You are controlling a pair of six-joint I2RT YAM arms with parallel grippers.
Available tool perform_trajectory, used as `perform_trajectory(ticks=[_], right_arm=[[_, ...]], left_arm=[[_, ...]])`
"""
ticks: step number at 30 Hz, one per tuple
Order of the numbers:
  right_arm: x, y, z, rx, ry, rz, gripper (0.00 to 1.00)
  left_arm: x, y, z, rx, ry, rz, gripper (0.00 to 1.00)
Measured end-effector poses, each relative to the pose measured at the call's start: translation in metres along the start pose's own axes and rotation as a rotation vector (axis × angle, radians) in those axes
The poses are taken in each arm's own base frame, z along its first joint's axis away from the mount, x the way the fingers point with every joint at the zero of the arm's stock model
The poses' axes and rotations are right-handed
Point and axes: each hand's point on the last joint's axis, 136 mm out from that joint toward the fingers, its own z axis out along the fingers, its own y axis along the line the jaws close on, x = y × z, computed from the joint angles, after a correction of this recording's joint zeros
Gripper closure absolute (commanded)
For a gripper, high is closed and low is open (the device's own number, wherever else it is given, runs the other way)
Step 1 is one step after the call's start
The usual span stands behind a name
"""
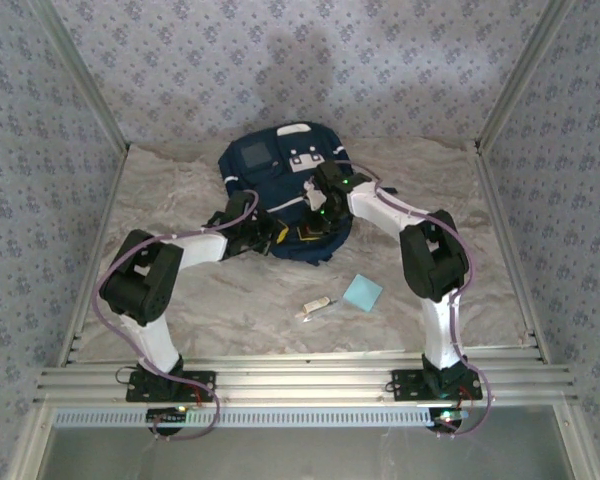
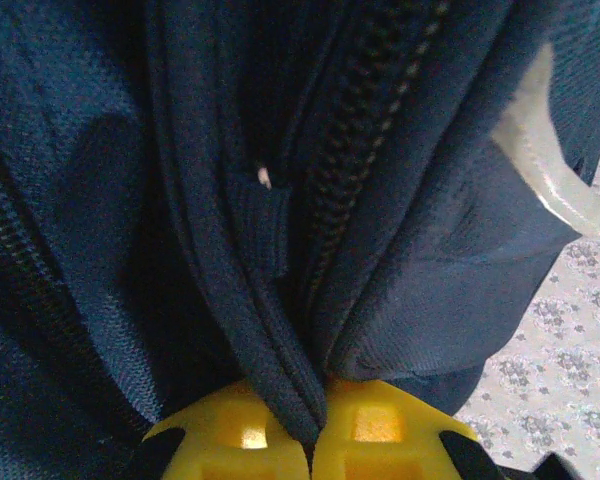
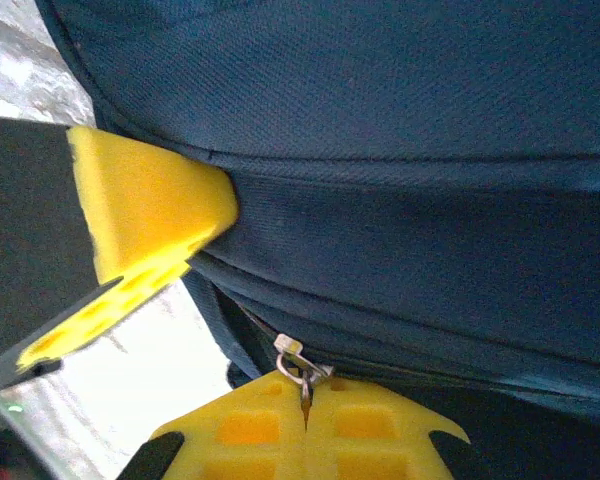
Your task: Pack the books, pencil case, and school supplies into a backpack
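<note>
Item: navy-blue fabric backpack with white patches (image 1: 270, 170), lying at the far middle of the marbled beige tabletop (image 1: 230, 300), with both arms reaching onto its near half.
Left pincer (image 2: 315, 425): clenched on a fold of the backpack's fabric beside a dark zipper track (image 2: 365, 150).
Right pincer (image 3: 305, 420): clenched on the small metal zipper pull (image 3: 298, 365) at the bag's seam.
Small flat light-blue square pad (image 1: 363, 292): on the tabletop in front of the bag, apart from it.
Slim white stick (image 1: 316, 307): beside the pad, toward the left arm, not touching.
</note>
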Motion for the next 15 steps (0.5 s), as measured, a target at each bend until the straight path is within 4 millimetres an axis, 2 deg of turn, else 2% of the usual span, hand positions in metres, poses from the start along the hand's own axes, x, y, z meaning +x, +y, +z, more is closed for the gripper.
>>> perform_trajectory(ticks=[3, 7, 15], right_arm=[[-0.003, -0.012, -0.011, 0.105, 0.005, -0.090, 1.00], [-0.003, -0.035, -0.020, 0.213, 0.026, -0.165, 1.00], [-0.013, -0.092, -0.029, 0.330, 0.069, -0.151, 1.00]], left_arm=[[-0.004, -0.007, -0.008, 0.017, -0.005, 0.014, 1.00], [-0.013, -0.005, -0.018, 0.021, -0.015, 0.022, 1.00], [-0.041, 0.002, -0.057, -0.006, -0.066, 0.065, 1.00]])
